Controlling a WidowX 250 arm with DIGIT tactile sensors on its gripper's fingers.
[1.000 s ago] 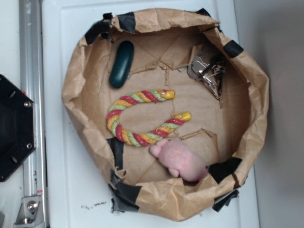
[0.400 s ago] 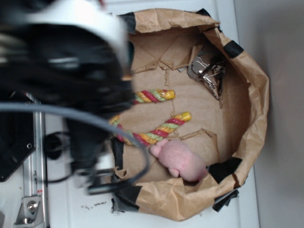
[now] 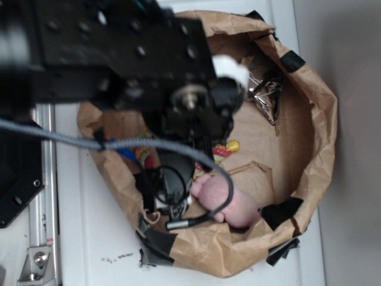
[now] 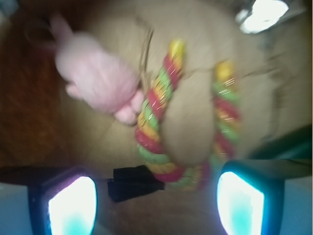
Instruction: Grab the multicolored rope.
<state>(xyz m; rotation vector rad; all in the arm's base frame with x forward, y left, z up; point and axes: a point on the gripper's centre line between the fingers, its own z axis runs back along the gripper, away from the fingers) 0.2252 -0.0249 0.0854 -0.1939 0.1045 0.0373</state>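
Note:
The wrist view shows the multicolored rope [image 4: 159, 100] as a U of red, yellow and green twist lying on brown paper, its bend nearest me and its two yellow ends pointing away. My gripper [image 4: 156, 203] is open above it. The glowing fingertips [image 4: 71, 205] stand wide apart, and the rope's bend lies just beyond the gap, toward the right finger. Nothing is held. In the exterior view the black arm [image 3: 149, 65] covers most of the rope [image 3: 225, 149]; only a yellow end and a few strands show.
A pink plush toy [image 3: 229, 199] [image 4: 95, 76] lies beside the rope's left arm. Crumpled foil [image 3: 265, 89] sits at the far side. The paper bag's rim [image 3: 321, 119] rings everything, patched with black tape [image 4: 134, 182]. A grey cable [image 3: 119, 144] crosses below the arm.
The arm has swung in from the left, over the bag's middle, and now hides the dark green case and most of the rope. Rope and plush toy have not moved.

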